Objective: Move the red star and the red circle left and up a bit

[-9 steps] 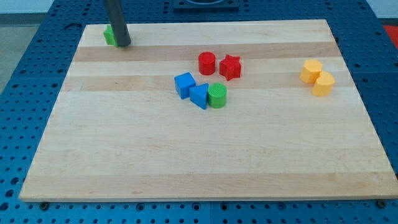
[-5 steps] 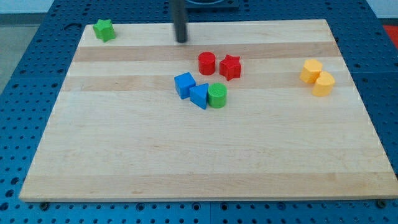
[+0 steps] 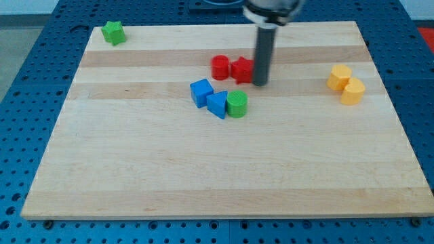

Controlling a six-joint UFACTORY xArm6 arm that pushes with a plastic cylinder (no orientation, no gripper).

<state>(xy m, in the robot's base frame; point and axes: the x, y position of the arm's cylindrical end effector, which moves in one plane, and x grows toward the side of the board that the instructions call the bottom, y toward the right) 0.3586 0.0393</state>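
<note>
The red circle [image 3: 220, 67] sits above the board's middle, with the red star [image 3: 241, 69] touching its right side. My tip [image 3: 260, 83] is down on the board right against the red star's right edge, and the rod hides part of the star. The star and circle stand in a row at the view's left of my tip.
A blue cube [image 3: 201, 92], a blue triangular block [image 3: 217, 104] and a green cylinder [image 3: 237, 104] cluster just below the red pair. A green star [image 3: 114, 32] lies at the top left corner. Two yellow blocks [image 3: 346, 84] sit at the right. The wooden board [image 3: 224, 169] lies on a blue pegboard.
My tip has crossed from the top left to the red star's right side. The red star and red circle have shifted slightly left and now touch.
</note>
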